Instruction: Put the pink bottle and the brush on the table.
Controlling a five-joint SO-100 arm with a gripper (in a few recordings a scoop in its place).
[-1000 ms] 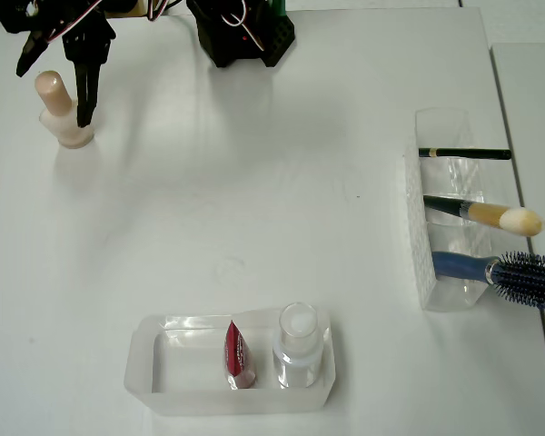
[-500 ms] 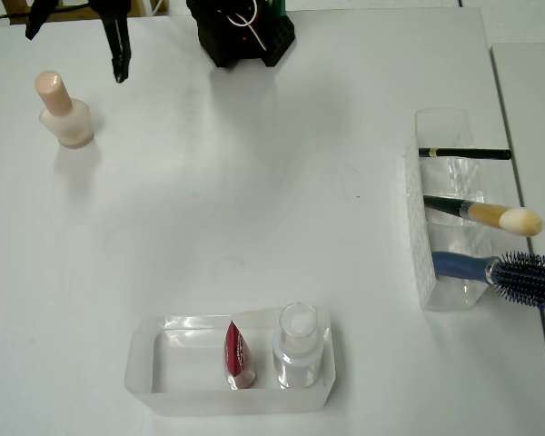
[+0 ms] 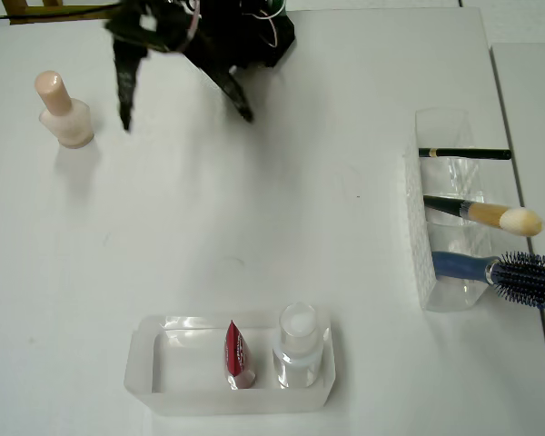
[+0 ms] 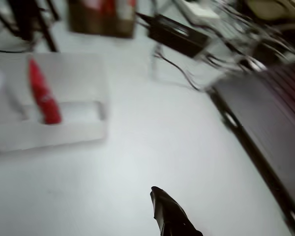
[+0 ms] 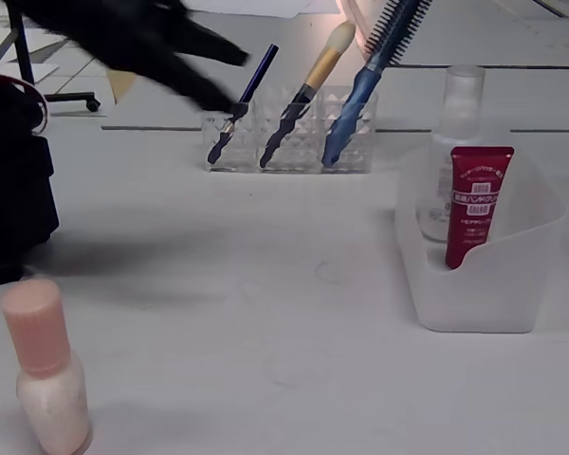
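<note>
White tabletop (image 3: 254, 236) wide and bare mid-field. Black two-finger gripper (image 3: 183, 104) up high in overhead view, jaws spread wide, nothing between them. Small peach-pink capped bottle (image 3: 62, 113) upright on tabletop, off to picture-left of jaws, clear of them; that half looks done. Slim dark-handled makeup brush with fluffy tan head (image 3: 486, 214) well apart from jaws, far picture-right, middle slot of clear plastic holder (image 3: 421, 227), long axis running left-right, bristles pointing away from jaws. Judgement: brush next; long swing right needed, approach across handle.
</note>
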